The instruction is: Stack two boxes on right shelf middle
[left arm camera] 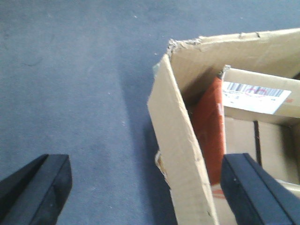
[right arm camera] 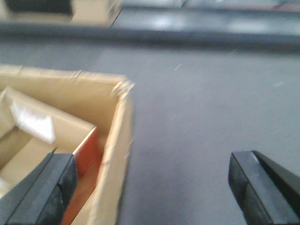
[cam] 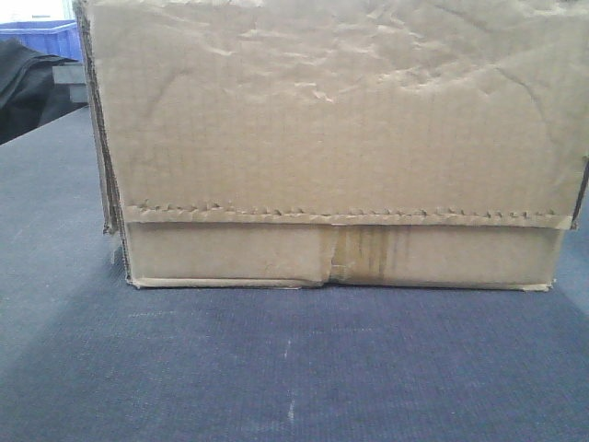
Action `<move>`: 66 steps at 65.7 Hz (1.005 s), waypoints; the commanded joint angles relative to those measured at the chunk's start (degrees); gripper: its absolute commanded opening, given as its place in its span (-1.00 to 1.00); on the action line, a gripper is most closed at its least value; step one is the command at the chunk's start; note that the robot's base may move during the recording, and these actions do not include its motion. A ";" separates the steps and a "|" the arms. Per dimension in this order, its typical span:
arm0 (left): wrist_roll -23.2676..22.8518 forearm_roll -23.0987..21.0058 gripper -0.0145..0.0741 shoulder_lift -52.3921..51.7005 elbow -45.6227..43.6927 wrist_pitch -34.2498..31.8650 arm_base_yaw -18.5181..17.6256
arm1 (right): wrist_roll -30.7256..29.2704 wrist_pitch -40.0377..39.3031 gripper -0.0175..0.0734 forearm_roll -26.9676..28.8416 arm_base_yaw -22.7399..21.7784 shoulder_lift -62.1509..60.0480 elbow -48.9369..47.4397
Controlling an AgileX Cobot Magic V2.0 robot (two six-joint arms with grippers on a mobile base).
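The large brown carton [cam: 340, 147] stands on the grey table top [cam: 276, 368], its long axis running left to right across the front view and its broad, wrinkled side facing the camera. A flap with a serrated edge [cam: 340, 216] hangs down over that face, and a strip of stained tape [cam: 359, 253] runs upright at the centre of the lower band. The carton fills most of the width. Bare table lies in front of it and in a narrower strip on its left, while its right edge stands close to the frame's border. Far left, behind it, are a blue bin [cam: 41, 37] and something black [cam: 28, 83].

The wrist views show the top open. Inside lies a smaller pale box [left arm camera: 255, 93] with an orange-red side and a white barcode label, set close against the carton's left wall [left arm camera: 180, 154].

The left gripper [left arm camera: 145, 187] has its jaws wide apart, straddling that wall – one finger over the bare table, the other over the carton's interior – and gripping nothing. The right gripper [right arm camera: 152, 187] is likewise spread across the opposite wall [right arm camera: 112, 154], one finger above the inside and one above open table. Beyond it the grey surface runs clear to a blurred dark edge [right arm camera: 187, 33].
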 commanded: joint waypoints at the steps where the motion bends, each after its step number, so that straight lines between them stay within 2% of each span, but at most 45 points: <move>1: 0.55 -1.67 0.53 -0.55 1.38 -0.50 -0.76 | -0.85 3.20 0.62 0.00 2.42 4.11 -2.40; 11: 0.55 -1.01 0.53 -0.55 4.51 -0.50 -4.36 | -0.85 4.14 0.62 0.00 4.42 9.97 -2.53; 21: 0.55 2.63 0.53 -0.41 6.27 -0.50 -7.98 | -0.85 4.93 0.62 0.00 4.42 15.59 -2.53; 66: 0.55 2.53 0.53 9.66 6.65 -0.50 -7.88 | -0.85 6.15 0.62 0.00 4.42 28.94 -2.53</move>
